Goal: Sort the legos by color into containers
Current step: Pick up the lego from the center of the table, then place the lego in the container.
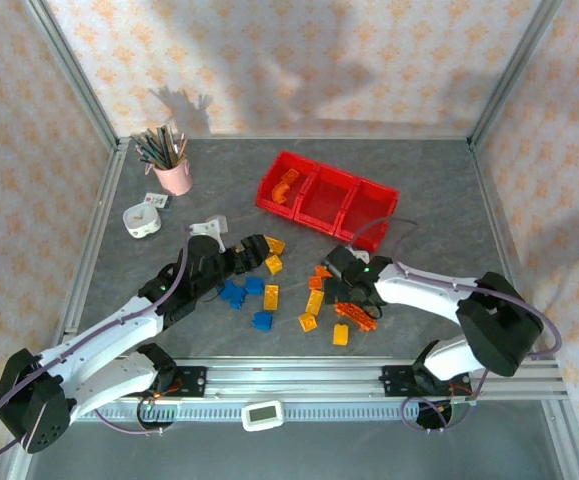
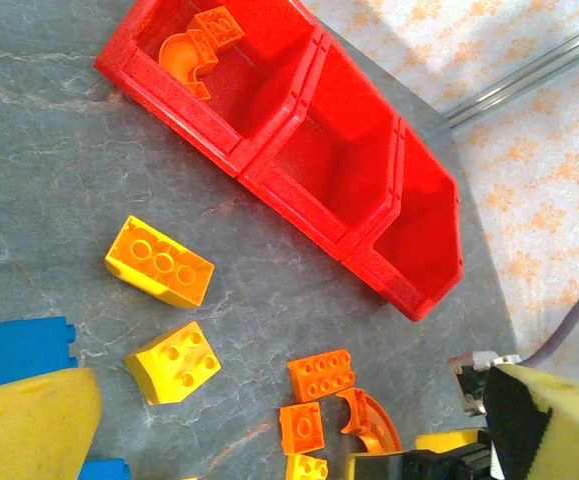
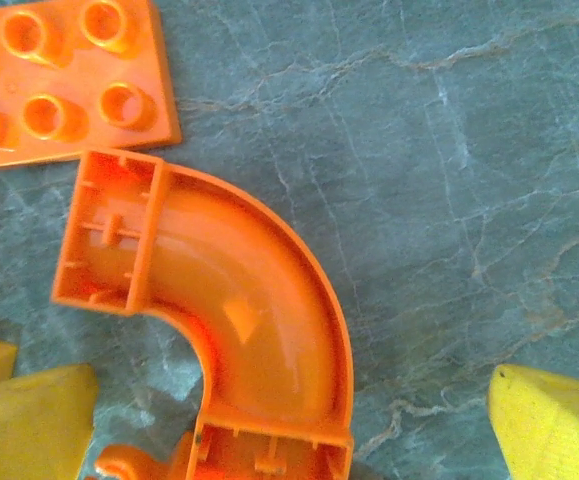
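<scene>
The bench (image 1: pixel 429 190) was a grey slab veined like marble, fenced by metal rails. Towards the middle of its far edge sat the containers (image 1: pixel 326 195), three glossy red plastic bins joined in one slanted row, open-topped with thick rims. The bin at the left end of the row held a curved orange trough (image 2: pixel 184 55) and a square studded orange brick (image 2: pixel 219 27); the other two looked bare. The loose legos (image 1: pixel 271 296) lay scattered in the middle of the bench nearer its near edge: blue squarish bricks (image 1: pixel 234 293) to the left, yellow-orange and deeper orange ones to the right. The left pincer (image 2: pixel 294 425) stood spread wide and pinched nothing. A blue brick (image 2: pixel 19 350) lay just beside one of its yellow foam pads (image 2: pixel 29 420), and two yellow studded bricks (image 2: pixel 159 262) lay on the stone ahead of it. The right pincer (image 3: pixel 291 420) was likewise spread and low over the bench. Between its yellow pads (image 3: pixel 554 420) lay a smooth, shiny orange quarter-bend piece (image 3: pixel 259 320) with ribbed hollow ends. A flat orange plate (image 3: pixel 59 80) with round studs lay just beyond that bend.
</scene>
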You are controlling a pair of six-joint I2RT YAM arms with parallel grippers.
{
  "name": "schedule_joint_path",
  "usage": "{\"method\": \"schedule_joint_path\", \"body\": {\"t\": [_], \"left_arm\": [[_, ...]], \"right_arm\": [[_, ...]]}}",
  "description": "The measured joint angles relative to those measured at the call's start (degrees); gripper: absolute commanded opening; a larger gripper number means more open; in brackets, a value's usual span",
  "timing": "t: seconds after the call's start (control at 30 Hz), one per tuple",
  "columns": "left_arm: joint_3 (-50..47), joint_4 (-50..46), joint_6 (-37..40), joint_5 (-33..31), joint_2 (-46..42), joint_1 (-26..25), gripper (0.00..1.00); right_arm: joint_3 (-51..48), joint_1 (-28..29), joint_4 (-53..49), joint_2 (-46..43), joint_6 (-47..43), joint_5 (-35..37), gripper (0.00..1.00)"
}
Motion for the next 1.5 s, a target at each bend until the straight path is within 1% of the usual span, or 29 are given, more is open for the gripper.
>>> {"method": "schedule_joint_path", "body": {"t": [0.07, 0.27, 0.43, 0.7, 0.83, 1.0, 1.27, 1.37, 1.5], "left_arm": [[0.0, 0.0, 0.0, 0.0, 0.0, 0.0, 0.99], [0.0, 0.0, 0.0, -0.5, 0.0, 0.0, 0.99], [0.0, 0.0, 0.0, -1.0, 0.1, 0.0, 0.99], [0.0, 0.0, 0.0, -1.1, 0.3, 0.0, 0.99], [0.0, 0.0, 0.0, -1.1, 0.8, 0.0, 0.99], [0.0, 0.0, 0.0, -1.1, 1.8, 0.0, 0.99], [0.0, 0.0, 0.1, -1.1, 1.9, 0.0, 0.99], [0.0, 0.0, 0.2, -1.6, 1.4, 0.0, 0.99], [0.2, -0.3, 0.8, -2.9, 0.7, 0.2, 0.99]], "right_arm": [[0.0, -0.8, 0.4, 0.7, -0.3, 0.1, 0.96], [0.1, -4.8, 3.4, 1.5, -2.4, 0.1, 0.86], [1.0, -6.8, 6.3, 3.4, -4.3, -1.0, 0.73], [1.2, -6.9, 7.2, 3.7, -5.4, -0.9, 0.51], [1.2, -6.9, 8.0, 3.7, -5.5, -1.0, 0.42], [1.2, -6.9, 8.6, 3.6, -5.6, -0.9, 0.38], [2.2, -6.9, 6.8, 0.9, -6.0, -0.3, 0.38], [4.8, -6.9, 5.1, -1.2, -6.8, 0.0, 0.38], [11.0, -6.9, 3.5, -2.0, -8.5, -0.1, 0.39]]}}
